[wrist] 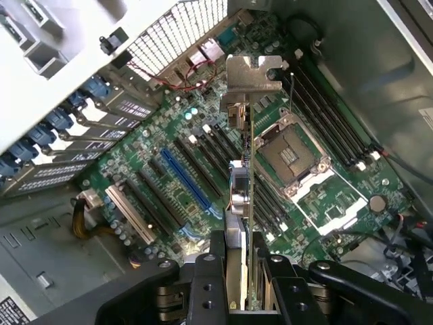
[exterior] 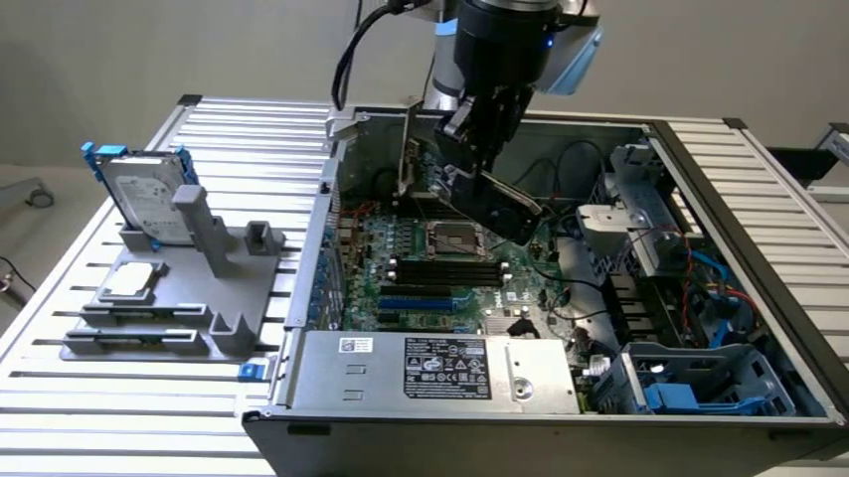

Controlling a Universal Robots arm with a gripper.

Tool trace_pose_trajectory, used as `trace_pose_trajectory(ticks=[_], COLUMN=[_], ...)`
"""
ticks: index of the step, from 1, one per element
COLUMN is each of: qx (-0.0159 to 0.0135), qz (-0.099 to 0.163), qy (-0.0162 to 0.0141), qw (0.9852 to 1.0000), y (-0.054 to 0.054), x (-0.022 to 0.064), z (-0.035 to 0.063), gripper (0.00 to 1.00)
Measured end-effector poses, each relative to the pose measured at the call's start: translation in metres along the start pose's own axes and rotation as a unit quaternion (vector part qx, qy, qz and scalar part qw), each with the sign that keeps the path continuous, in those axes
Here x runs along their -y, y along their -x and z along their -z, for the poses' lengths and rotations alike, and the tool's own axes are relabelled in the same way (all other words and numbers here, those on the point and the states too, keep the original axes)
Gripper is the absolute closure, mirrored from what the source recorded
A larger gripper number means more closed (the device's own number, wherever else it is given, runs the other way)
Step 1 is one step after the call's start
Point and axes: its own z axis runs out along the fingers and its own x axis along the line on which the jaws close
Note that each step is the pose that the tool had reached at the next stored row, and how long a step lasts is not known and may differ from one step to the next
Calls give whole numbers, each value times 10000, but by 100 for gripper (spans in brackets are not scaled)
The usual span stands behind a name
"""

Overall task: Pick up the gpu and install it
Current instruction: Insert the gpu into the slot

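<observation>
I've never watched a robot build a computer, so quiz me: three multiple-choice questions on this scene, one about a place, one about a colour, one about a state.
1. Where is the gpu?
A. on the floor
B. over the motherboard, inside the open case
C. in a person's hand

2. What colour are the rails on the hard drive?
A. blue
B. red
C. yellow

3. What is the gripper doing?
A. open and empty
B. closed on a screwdriver
C. closed on the gpu

Answers:
1 B: the card hangs tilted above the board, within the case walls.
2 A: blue rails flank the silver drive standing in the grey holder.
3 C: in the wrist view the jaws clamp the thin card on both faces.
</observation>
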Motion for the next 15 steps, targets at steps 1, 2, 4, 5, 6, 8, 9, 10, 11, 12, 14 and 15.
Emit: trace_pose_trajectory(ticks=[1,2,4,5,6,8,9,10,11,12,14,15], qx=[18,37,74,89,96,100,102,104,107,109,113,113], qz=[86,172,352,439,532,712,805,894,983,1073,1257,1346], qy=[13,26,52,62,65,58,49,40,30,21,4,-2], qw=[10000,9998,9993,9990,9985,9974,9967,9959,9951,9942,9920,9908], y=[0,0,0,1,1,2,1,1,1,2,2,2], x=[0,0,0,0,0,1,1,1,1,2,2,2], z=[-5,-10,-21,-26,-29,-33,-38,-43,-47,-52,-65,-72], gripper=[73,73,73,73,73,73,73,73,73,73,73,73])
